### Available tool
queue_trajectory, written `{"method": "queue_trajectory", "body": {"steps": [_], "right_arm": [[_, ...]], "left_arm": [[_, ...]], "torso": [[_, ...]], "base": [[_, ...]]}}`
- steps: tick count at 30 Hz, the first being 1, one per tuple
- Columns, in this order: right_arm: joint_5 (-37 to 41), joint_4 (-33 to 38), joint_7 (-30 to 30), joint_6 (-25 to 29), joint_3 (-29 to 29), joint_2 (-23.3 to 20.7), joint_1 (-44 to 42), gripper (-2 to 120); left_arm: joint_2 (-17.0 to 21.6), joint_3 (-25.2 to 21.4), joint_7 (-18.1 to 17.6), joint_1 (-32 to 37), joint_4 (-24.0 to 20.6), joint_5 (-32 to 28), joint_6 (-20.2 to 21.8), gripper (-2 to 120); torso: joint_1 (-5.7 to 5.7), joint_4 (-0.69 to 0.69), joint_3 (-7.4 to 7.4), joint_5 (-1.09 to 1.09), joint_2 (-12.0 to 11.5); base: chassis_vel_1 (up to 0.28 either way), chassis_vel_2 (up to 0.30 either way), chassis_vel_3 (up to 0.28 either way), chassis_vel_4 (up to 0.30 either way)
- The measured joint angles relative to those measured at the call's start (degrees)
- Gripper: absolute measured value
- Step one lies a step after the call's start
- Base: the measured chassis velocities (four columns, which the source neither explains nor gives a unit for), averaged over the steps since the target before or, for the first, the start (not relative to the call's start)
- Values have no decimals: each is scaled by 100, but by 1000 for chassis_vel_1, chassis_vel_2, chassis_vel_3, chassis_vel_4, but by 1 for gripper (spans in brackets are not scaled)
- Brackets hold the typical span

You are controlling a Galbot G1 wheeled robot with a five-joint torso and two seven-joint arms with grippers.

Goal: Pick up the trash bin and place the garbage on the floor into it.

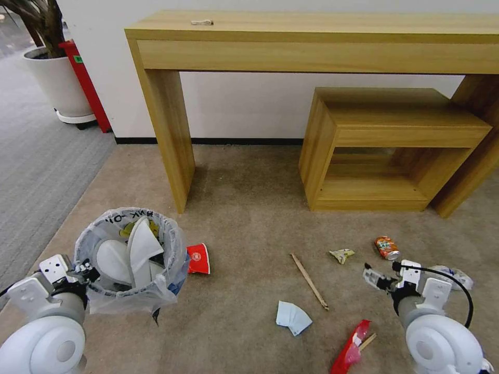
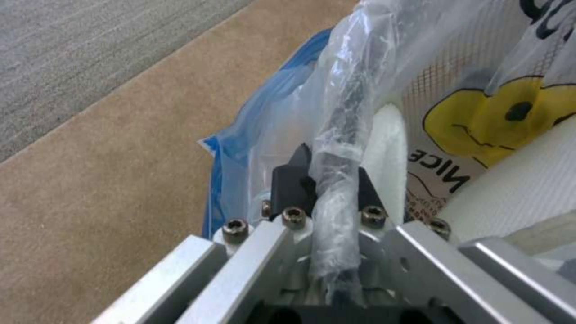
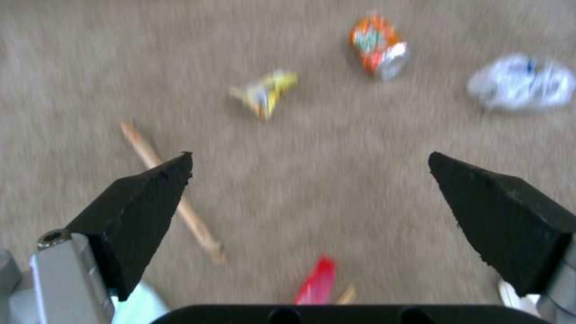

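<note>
Floor: the floor (image 1: 249, 218) is beige carpet in front of a wooden desk (image 1: 312, 36) and a low wooden shelf unit (image 1: 384, 150); litter lies spread over its near part.
Trash bin: the trash bin (image 1: 130, 257) is at the robot's left, lined with a crinkly plastic bag, with 2 white slippers (image 1: 140, 249) already inside, so part of the job looks done.
Left gripper: the left gripper (image 2: 327, 180) is at the bin's near rim, its jaws pinching the bag-covered edge, so the bin appears to be in hand; whether it is lifted off the carpet I cannot tell.
Right gripper: the right gripper (image 3: 309, 193) hovers over the carpet on the robot's right, jaws spread wide with nothing between them.
Left to collect, larger: a red wrapper (image 1: 198, 258) just beside the bin, a second red wrapper (image 1: 353, 347) near the right arm, a pale blue tissue (image 1: 292, 317), and a crumpled white-blue piece (image 3: 521, 82), possibly a crushed cup.
Left to collect, smaller: an orange can (image 1: 387, 247), a chopstick (image 1: 309, 281), and a small yellowish scrap (image 1: 341, 254).
Progress: judged roughly a quarter through, with at least 7 pieces on the carpet.
</note>
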Motion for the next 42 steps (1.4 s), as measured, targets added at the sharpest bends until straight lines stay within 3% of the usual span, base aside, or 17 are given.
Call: {"method": "queue_trajectory", "body": {"steps": [3, 7, 15, 22, 28, 42], "right_arm": [[697, -19, 506, -424, -93, -86, 126, 100], [1152, -224, 839, -511, -246, -19, 308, 100], [1276, -632, 1159, -499, -453, -193, 314, 100], [1657, -1295, 1139, -472, -568, -306, 231, 100], [2087, -1713, 983, -456, -777, -63, 373, 100], [1945, -2288, 878, -442, -1050, 432, 647, 100]], "left_arm": [[-12, 47, 0, 16, -45, 30, -1, 1], [-9, 45, -1, 53, -51, 35, -1, 1], [11, 27, 0, 82, -46, 46, -9, 1], [-17, 98, 1, 77, -47, 86, -26, 1], [-37, 148, 3, 100, -53, 139, -43, 1], [-55, 117, 8, 132, -62, 143, -67, 1]], "torso": [[0, 0, 0, -1, 0], [0, 0, 0, 0, 0], [0, 0, 0, -1, 0], [0, 0, 0, -1, 0], [0, 0, 0, -1, 0], [0, 0, 0, -1, 0]], "base": [[0, 0, 0, 0], [0, 0, 0, 0], [0, 0, 0, 0], [0, 0, 0, 0], [0, 0, 0, 0], [0, 0, 0, 0]]}}
